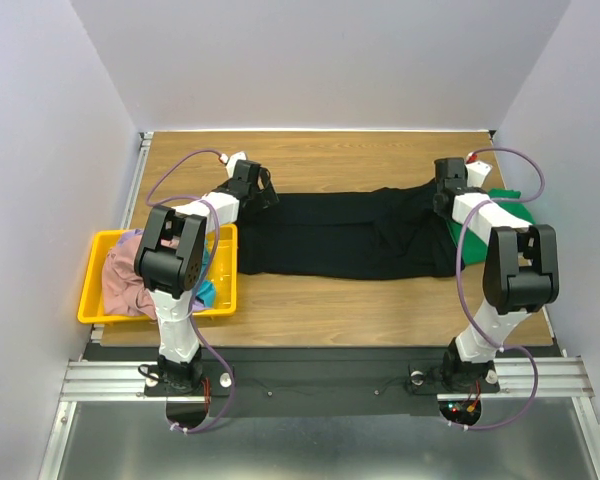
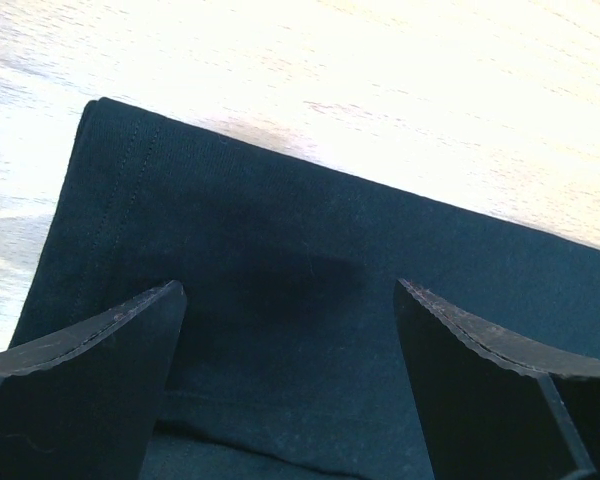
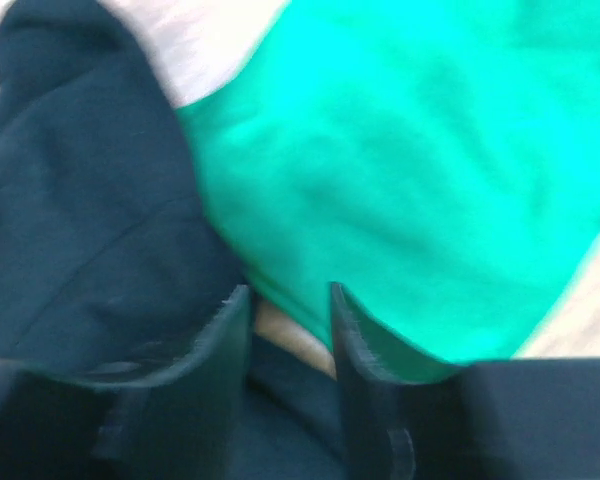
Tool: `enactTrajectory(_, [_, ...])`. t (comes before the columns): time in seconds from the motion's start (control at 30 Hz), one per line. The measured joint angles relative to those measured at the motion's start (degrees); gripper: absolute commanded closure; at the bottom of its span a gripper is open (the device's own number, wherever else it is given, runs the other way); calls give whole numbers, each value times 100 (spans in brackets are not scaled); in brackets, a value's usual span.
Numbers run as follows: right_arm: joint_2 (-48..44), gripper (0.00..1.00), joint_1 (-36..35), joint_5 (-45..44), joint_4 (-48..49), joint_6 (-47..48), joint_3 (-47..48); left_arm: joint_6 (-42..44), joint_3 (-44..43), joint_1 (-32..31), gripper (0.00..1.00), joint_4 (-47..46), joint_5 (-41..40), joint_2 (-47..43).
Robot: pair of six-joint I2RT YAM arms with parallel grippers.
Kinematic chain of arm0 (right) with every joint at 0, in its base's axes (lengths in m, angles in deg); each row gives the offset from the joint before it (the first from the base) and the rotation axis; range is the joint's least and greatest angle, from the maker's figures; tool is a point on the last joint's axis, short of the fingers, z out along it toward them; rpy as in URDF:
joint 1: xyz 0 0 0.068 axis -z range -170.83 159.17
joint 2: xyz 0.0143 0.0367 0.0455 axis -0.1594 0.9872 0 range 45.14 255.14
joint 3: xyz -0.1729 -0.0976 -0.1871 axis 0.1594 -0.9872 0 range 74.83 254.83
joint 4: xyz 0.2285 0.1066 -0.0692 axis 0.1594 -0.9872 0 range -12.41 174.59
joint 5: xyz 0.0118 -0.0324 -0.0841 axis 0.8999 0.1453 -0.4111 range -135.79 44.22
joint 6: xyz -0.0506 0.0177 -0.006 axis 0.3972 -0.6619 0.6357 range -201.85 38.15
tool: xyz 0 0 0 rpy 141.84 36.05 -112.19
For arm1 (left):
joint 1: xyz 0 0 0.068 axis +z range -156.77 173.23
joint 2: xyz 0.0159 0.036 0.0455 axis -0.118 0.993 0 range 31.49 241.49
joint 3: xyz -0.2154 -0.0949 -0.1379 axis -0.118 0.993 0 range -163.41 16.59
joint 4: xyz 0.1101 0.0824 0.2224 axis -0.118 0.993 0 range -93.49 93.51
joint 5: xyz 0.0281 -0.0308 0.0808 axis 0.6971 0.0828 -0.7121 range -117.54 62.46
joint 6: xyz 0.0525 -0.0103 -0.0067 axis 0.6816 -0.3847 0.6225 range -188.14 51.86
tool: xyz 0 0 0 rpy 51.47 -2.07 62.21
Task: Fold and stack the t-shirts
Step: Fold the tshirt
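The large black cloth t-shirt [image 1: 350, 235] lies stretched across the wooden bench [image 1: 330, 155], left pincer [image 2: 290, 300] wide apart over its hem, right pincer [image 3: 290, 300] narrowly apart and empty at the edge of the green cloth t-shirt [image 3: 410, 170], so each should pinch only black fabric, lifting together.

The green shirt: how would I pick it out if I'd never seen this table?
Start at the wooden table and find the large black t-shirt across its middle. Follow that to its right end, where the green t-shirt lies against it near the table's right edge. It is the only bright green cloth; the other coloured clothes sit in the yellow bin, far left.
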Motion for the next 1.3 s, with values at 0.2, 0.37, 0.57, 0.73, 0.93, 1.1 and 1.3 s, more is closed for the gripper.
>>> enactTrajectory(0.2, [-144, 8, 7, -610, -389, -44, 98, 2, 2, 63, 1, 17, 0, -17])
enactTrajectory(0.37, [-835, 0, -22, 216, -608, 70, 103, 9, 15, 90, 2, 50, 0, -39])
enactTrajectory(0.57, [-1025, 0, -1176, 741, -621, 197, 476, 42, 35, 98, 2, 107, 7, -76])
enactTrajectory(0.73, [-223, 0, -2015, 1075, -422, 367, 977, 46, 83, 127, 2, 164, 55, -138])
enactTrajectory(0.93, [944, 0, -1943, 1086, -291, 326, 1491, 48, 83, 140, 2, 170, 63, -138])
enactTrajectory(1.1, [1108, 0, -1902, 737, -293, 125, 1329, 46, 83, 146, 2, 184, 52, -138])
enactTrajectory(1.3, [800, 0, -1766, 422, -254, -155, 614, 42, 81, 199, 2, 199, 57, -138])
